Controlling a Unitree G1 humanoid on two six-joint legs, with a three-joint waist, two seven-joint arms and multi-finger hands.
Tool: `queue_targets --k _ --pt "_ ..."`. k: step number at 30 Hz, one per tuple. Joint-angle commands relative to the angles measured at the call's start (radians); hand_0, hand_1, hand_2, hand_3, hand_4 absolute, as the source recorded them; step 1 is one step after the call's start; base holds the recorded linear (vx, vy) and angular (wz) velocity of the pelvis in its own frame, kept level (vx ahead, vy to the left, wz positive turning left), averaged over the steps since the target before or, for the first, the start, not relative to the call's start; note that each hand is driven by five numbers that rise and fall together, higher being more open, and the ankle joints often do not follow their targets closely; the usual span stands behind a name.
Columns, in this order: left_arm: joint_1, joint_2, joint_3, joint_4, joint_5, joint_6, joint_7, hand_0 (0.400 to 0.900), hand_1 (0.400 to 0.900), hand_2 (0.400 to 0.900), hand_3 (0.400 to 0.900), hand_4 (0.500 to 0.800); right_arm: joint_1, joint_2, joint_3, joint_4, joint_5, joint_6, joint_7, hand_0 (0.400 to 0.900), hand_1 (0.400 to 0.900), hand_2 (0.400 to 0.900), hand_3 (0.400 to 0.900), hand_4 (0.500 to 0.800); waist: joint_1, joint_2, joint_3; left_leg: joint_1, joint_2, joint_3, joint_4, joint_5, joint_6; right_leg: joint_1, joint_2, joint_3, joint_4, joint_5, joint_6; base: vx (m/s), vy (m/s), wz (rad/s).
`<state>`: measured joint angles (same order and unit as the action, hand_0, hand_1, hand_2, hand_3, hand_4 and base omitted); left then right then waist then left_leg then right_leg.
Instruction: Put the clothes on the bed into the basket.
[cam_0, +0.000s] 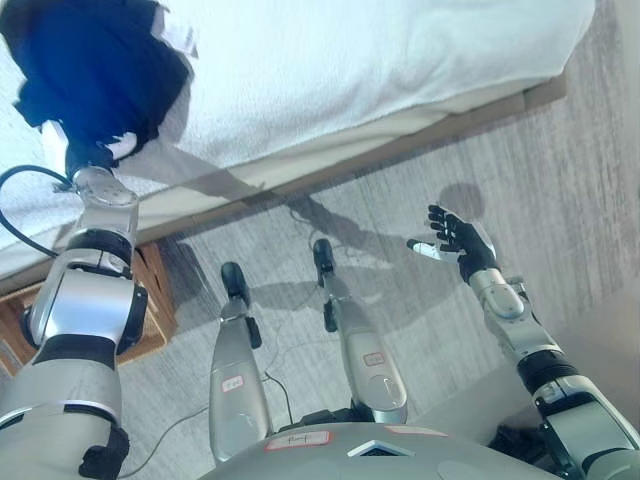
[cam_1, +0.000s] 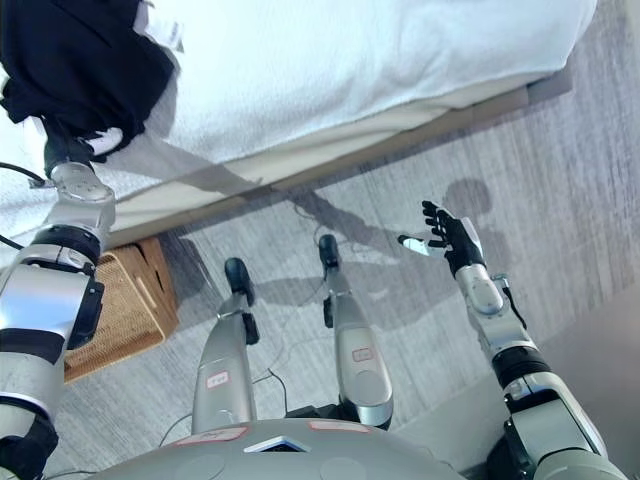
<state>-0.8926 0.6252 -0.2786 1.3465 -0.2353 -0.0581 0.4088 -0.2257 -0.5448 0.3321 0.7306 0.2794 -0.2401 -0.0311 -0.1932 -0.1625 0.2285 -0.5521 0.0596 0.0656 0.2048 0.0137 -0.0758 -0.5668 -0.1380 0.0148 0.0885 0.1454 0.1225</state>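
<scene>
A dark navy garment (cam_0: 95, 65) with a white label hangs bunched from my raised left hand (cam_0: 100, 150), whose fingers are curled into the cloth, over the edge of the white bed (cam_0: 380, 60). It also shows in the right eye view (cam_1: 80, 60). A wicker basket (cam_1: 120, 305) stands on the floor by the bed, below and beside my left arm. My right hand (cam_0: 455, 240) is open and empty, held out over the floor at the right.
The bed's wooden frame edge (cam_0: 420, 135) runs diagonally across the view. Grey wood-look floor (cam_0: 560, 180) lies in front of the bed.
</scene>
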Motion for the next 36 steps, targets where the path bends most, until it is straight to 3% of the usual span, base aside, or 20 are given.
queue_targets --k 1,4,9,16,22,28,33,36 --pt "0.044 0.031 0.038 -0.047 0.001 -0.062 0.014 0.400 0.400 0.400 0.400 0.500 0.011 -0.076 -0.064 0.081 -0.014 -0.012 -0.013 0.900 0.900 0.900 0.900 0.800 0.020 0.049 -0.053 0.103 0.024 -0.036 -0.012 -0.058 -0.027 0.068 -0.053 -0.017 -0.089 0.122 0.070 0.12 -0.002 0.15" --pt "0.113 0.028 0.054 -0.074 0.010 -0.068 -0.002 0.400 0.400 0.400 0.400 0.500 0.009 -0.060 -0.072 0.179 -0.026 0.001 -0.007 0.900 0.900 0.900 0.900 0.800 0.053 0.056 -0.053 0.198 0.017 -0.043 -0.061 -0.044 -0.028 0.151 -0.058 -0.028 -0.096 0.102 0.067 0.12 0.009 0.19" --pt "0.192 0.039 0.087 -0.040 0.025 -0.064 -0.036 0.400 0.400 0.400 0.400 0.500 -0.014 -0.028 -0.085 0.328 -0.028 0.022 0.002 0.900 0.900 0.900 0.900 0.800 0.087 0.067 -0.066 0.293 0.027 -0.046 -0.113 -0.022 -0.034 0.244 -0.048 -0.053 -0.111 0.076 0.058 0.07 -0.013 0.14" --pt "0.370 0.083 0.198 0.021 0.038 -0.058 -0.092 0.400 0.400 0.400 0.400 0.500 -0.026 -0.024 -0.113 0.408 -0.048 0.034 0.021 0.900 0.900 0.900 0.900 0.800 0.129 0.068 -0.103 0.381 0.040 -0.051 -0.122 -0.033 -0.033 0.332 -0.025 -0.066 -0.113 0.039 0.046 0.07 -0.014 0.01" --pt "0.515 0.157 0.313 0.036 0.057 -0.049 -0.117 0.400 0.400 0.400 0.400 0.500 -0.008 -0.048 -0.145 0.421 -0.070 0.041 0.037 0.900 0.900 0.900 0.900 0.800 0.161 0.063 -0.120 0.425 0.057 -0.065 -0.139 -0.031 -0.037 0.381 -0.009 -0.088 -0.112 0.018 0.046 0.04 -0.014 0.11" --pt "0.678 0.260 0.473 0.116 0.082 -0.039 -0.146 0.400 0.400 0.400 0.400 0.500 0.018 -0.055 -0.170 0.407 -0.081 0.041 0.059 0.900 0.900 0.900 0.900 0.800 0.191 0.051 -0.127 0.440 0.061 -0.079 -0.146 -0.032 -0.036 0.409 -0.002 -0.103 -0.113 0.007 0.048 0.02 0.007 0.08" --pt "0.781 0.318 0.542 0.189 0.168 -0.019 -0.163 0.400 0.400 0.400 0.400 0.500 0.024 -0.058 -0.171 0.381 -0.080 0.037 0.075 0.900 0.900 0.900 0.900 0.800 0.206 0.044 -0.123 0.435 0.060 -0.085 -0.137 -0.034 -0.034 0.412 -0.004 -0.105 -0.108 0.004 0.049 0.00 0.017 0.03" --pt "0.854 0.344 0.614 0.231 0.193 0.001 -0.174 0.400 0.400 0.400 0.400 0.500 0.029 -0.066 -0.171 0.363 -0.082 0.035 0.085 0.900 0.900 0.900 0.900 0.800 0.218 0.040 -0.121 0.436 0.061 -0.086 -0.133 -0.040 -0.032 0.414 -0.002 -0.103 -0.107 0.002 0.051 0.00 0.025 -0.06"
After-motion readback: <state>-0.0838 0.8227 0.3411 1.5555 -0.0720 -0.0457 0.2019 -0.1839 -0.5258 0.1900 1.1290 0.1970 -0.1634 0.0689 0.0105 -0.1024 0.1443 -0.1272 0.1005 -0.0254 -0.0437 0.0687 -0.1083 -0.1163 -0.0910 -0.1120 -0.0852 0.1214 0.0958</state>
